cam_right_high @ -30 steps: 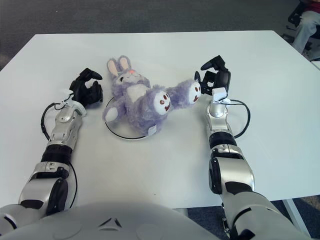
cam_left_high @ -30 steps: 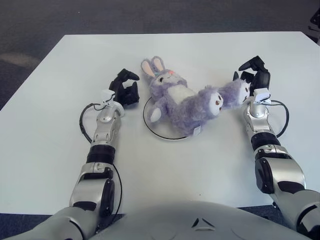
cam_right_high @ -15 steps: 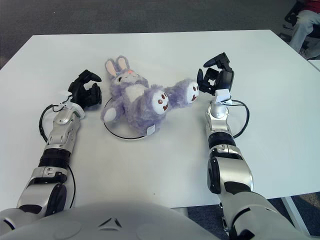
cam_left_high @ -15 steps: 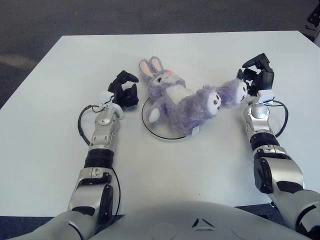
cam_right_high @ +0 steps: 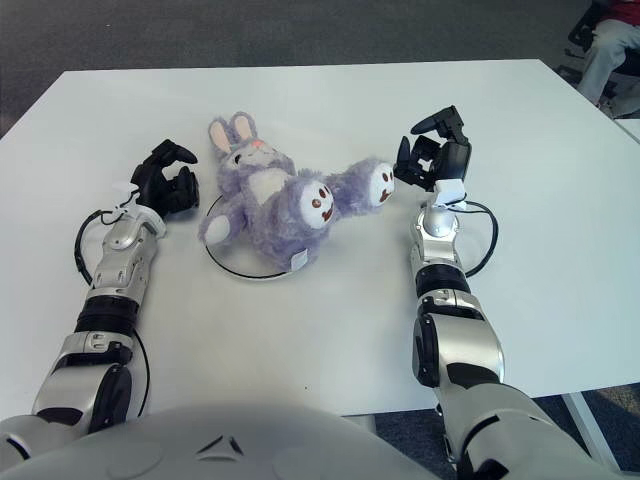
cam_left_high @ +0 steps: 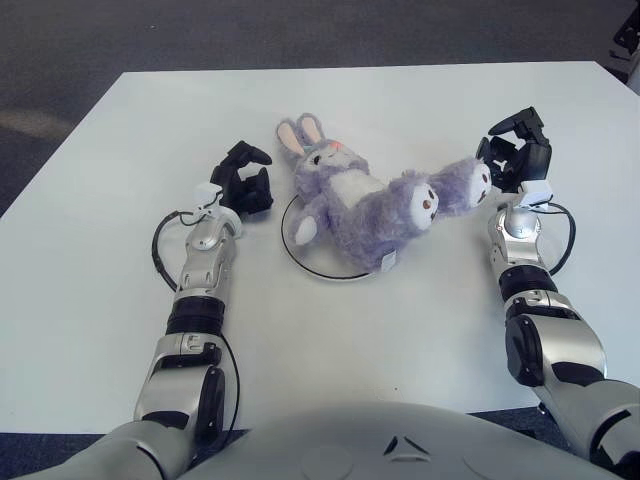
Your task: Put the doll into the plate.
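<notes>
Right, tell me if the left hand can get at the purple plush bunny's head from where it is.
Probably yes: the left hand is closed beside the bunny's head, with only bare white table between them.

Two slim arms clad in silver-grey metal shells are seen, each broken up by black joint bands at the elbow and along the forearm. A black three-fingered left hand (cam_left_high: 243, 180) is carried on a small white wrist block, and the same white block is found under the black three-fingered right hand (cam_left_high: 517, 155). A thin black cable (cam_left_high: 160, 252) is looped out beside the left forearm, and a matching black cable loop (cam_left_high: 566, 232) is hung off the right forearm. Along the bottom edge, a smooth rounded grey torso shell (cam_left_high: 380, 445) with a small dark triangular marking is shown.
</notes>
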{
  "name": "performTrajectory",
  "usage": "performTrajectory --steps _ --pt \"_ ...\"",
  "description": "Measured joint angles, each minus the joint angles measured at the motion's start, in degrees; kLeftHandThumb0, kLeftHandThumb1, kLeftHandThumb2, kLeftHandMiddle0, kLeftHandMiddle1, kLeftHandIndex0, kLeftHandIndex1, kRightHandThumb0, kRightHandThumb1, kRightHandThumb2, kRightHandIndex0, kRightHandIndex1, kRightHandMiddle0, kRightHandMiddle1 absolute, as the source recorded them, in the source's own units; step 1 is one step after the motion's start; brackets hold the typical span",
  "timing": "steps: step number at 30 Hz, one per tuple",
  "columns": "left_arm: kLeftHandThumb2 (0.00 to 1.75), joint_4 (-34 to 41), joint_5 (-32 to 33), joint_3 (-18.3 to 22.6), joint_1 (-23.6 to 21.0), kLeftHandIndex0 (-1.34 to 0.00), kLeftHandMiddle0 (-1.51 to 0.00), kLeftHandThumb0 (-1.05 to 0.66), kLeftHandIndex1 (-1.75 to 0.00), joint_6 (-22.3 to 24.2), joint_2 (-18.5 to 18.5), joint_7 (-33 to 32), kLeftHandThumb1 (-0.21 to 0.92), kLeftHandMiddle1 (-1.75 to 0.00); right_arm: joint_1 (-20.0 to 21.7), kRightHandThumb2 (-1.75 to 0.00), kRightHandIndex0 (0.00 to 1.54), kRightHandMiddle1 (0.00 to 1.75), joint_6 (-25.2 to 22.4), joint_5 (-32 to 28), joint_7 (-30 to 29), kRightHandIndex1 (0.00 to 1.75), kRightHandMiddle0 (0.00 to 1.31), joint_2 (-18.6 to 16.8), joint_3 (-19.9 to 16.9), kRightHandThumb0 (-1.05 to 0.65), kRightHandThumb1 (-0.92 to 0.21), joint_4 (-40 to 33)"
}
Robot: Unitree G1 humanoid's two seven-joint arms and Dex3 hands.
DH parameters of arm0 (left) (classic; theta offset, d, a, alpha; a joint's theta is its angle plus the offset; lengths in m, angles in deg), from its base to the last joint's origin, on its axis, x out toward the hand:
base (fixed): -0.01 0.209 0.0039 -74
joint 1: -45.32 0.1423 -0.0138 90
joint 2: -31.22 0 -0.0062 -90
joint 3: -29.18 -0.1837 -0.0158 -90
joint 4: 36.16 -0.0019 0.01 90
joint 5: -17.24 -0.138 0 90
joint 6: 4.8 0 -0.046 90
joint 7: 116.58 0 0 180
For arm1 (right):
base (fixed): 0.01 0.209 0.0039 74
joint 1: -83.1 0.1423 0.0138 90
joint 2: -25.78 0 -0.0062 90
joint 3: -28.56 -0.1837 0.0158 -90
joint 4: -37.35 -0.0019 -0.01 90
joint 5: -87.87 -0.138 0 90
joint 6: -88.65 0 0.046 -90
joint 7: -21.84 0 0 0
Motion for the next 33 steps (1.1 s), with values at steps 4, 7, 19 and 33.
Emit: performTrajectory --steps 4,7,19,33 --pt "1.27 -0.8 0.0 0.1 -0.4 -0.58 -1.23 -0.47 -1.75 -0.6 -0.1 0.1 0.36 -1.75 0.0 -1.14 1.18 1.75 -0.3 0.0 0.0 1.75 0.5 0.0 -0.1 -0.44 -0.46 0.0" --pt "1.27 -1.3 0.0 0.1 -0.6 -0.58 -1.23 -0.47 -1.75 -1.0 -0.3 0.2 0.36 -1.75 0.0 -1.13 1.18 1.75 -0.3 0.0 0.1 1.75 0.5 0.0 -0.2 -0.44 -0.46 0.0" --pt "1.25 -2.3 0.0 0.1 -1.0 -0.57 -1.21 -0.46 -1.75 -2.1 -0.7 0.6 0.37 -1.75 0.0 -1.12 1.15 1.75 -0.3 -1.1 1.2 1.75 0.49 -0.3 -0.6 -0.43 -0.47 0.0" --pt "1.21 -2.7 0.0 0.1 -1.0 -0.55 -1.18 -0.45 -1.75 -2.7 -1.3 1.2 0.4 -1.75 -0.3 -1.13 1.2 1.75 -0.2 -4.1 4.9 1.75 0.5 -0.8 -1.4 -0.44 -0.46 -0.6"
